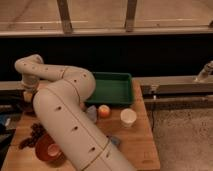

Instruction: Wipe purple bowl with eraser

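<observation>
Cream arm [65, 117], dark holes, gripper [28, 96] at left

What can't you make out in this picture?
Camera view:
1. The tool, at the table's left edge: mostly hidden behind the arm.
2. The bowl, near left: partly covered by the arm; contents unclear.
3. The grey item beside the arm: half hidden, too small to identify.
4. The eraser: cannot pick one out.

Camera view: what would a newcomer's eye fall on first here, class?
The thick white arm dominates, sweeping from the bottom edge up across the wooden table and bending back left, where its hand hangs at the table's left edge. A green tray sits at the table's back, with an orange ball and a white cup just before it.
</observation>
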